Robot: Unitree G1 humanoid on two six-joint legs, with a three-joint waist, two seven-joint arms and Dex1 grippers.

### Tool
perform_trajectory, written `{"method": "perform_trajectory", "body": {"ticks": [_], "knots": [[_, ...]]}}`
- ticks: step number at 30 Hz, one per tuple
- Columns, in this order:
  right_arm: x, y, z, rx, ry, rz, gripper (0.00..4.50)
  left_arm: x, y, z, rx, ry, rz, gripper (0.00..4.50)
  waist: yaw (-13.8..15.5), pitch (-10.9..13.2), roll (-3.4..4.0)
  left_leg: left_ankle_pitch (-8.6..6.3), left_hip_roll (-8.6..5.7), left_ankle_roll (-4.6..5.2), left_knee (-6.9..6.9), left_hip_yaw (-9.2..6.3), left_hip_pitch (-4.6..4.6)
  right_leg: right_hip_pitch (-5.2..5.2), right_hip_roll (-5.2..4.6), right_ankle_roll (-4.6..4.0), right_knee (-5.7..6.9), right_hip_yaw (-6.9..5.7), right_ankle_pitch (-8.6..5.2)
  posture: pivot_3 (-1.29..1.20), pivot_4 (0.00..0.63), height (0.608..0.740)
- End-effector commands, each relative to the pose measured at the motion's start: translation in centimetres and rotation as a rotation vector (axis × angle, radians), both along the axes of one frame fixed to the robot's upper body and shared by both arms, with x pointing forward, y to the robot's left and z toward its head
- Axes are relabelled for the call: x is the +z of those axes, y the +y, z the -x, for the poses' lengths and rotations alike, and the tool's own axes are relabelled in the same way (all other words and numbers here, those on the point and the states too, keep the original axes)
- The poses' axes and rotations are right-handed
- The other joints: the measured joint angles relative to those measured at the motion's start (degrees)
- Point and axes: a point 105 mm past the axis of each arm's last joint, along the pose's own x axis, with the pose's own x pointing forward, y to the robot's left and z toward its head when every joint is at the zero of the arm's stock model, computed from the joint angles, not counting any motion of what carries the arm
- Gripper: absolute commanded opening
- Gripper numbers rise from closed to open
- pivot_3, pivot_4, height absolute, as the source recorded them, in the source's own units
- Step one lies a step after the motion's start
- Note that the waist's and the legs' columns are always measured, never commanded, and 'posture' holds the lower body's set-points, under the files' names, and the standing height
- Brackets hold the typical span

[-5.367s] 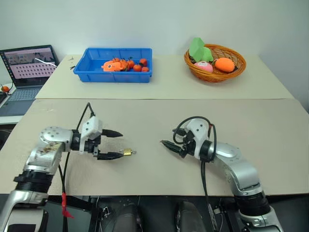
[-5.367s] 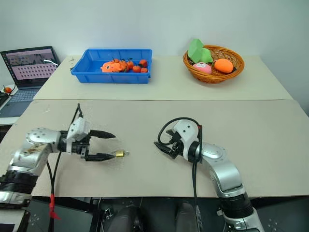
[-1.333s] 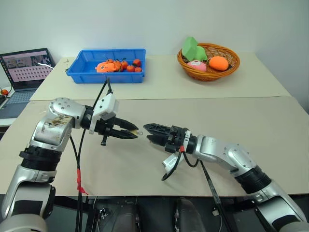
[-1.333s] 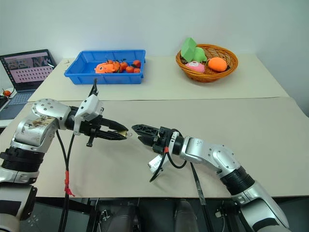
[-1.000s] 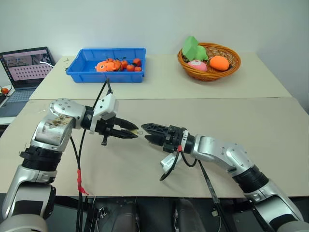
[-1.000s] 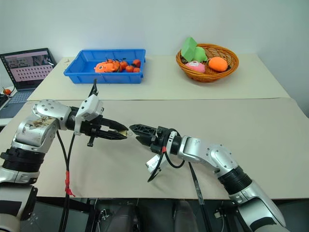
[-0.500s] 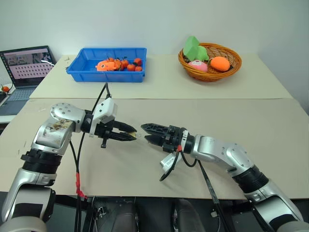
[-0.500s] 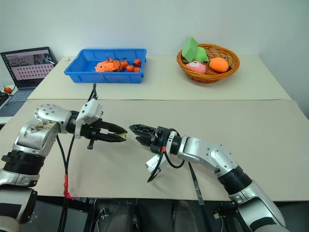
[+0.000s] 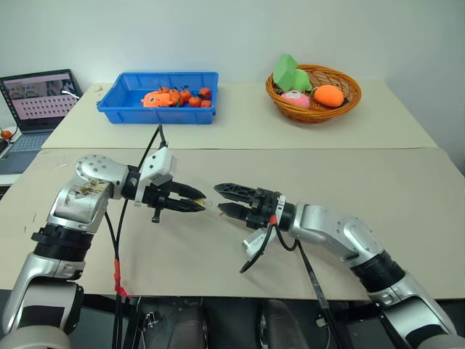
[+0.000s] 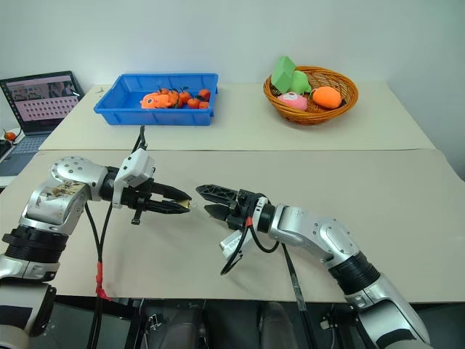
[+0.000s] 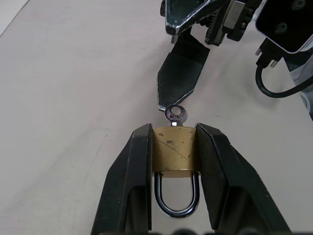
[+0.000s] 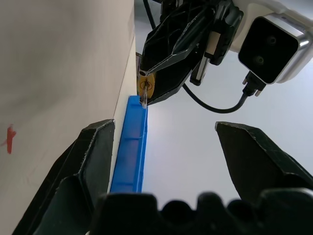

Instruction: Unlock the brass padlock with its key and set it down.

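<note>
One brass padlock (image 11: 174,155) is pinched between the two black fingers of the left gripper (image 9: 195,201), held up above the front table (image 9: 407,196) with its silver shackle (image 11: 176,194) pointing back toward the wrist. One small key (image 11: 175,115) sticks out of the padlock's far end, aimed at the right gripper (image 9: 231,200). That gripper's two fingers are spread wide with nothing between them, facing the left gripper, and one fingertip (image 11: 178,73) sits just beside the key's round head; whether they touch is not clear. Two tables stand end to end. On the far one sit one blue tray (image 9: 123,93), holding one orange toy fish (image 9: 153,99) and several small red and orange fruits (image 9: 190,97), and one wicker basket (image 9: 347,100) with three things inside: a green piece (image 9: 287,73), a pink one (image 9: 296,99) and an orange one (image 9: 329,95). One open laptop (image 9: 38,98) stands off to the left.
</note>
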Motion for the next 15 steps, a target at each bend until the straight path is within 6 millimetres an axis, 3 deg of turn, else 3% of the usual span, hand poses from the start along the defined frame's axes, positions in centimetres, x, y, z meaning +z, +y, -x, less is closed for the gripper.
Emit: {"method": "perform_trajectory", "body": {"ticks": [1, 5, 15], "knots": [[2.05, -0.11, 0.11, -0.003, -0.024, -0.078, 3.85, 0.90, 0.00, 0.01, -0.009, -0.046, -0.003, 0.83, 0.03, 0.00, 0.00, 0.00, 0.00, 0.00, 0.00, 0.00, 0.00, 0.00, 0.00, 0.00, 0.00, 0.00, 0.00, 0.00, 0.150, 0.644], [1.86, -0.41, -0.62, -0.052, 0.013, -0.095, 3.85, 0.90, -0.04, 0.01, -0.011, -0.048, -0.005, 0.83, 0.04, 0.00, 0.00, 0.00, 0.00, 0.00, -0.01, -0.01, -0.01, 0.00, 0.00, 0.00, 0.00, 0.00, 0.00, 0.00, 0.150, 0.644], [2.33, -0.07, -0.09, -0.030, 0.034, -0.114, 3.85, 1.08, -0.19, 0.11, -0.019, -0.050, -0.003, 0.83, 0.03, 0.00, 0.00, 0.00, -0.01, 0.00, -0.01, -0.03, 0.00, 0.01, 0.00, 0.00, -0.01, -0.02, 0.00, 0.00, 0.150, 0.644]]}}
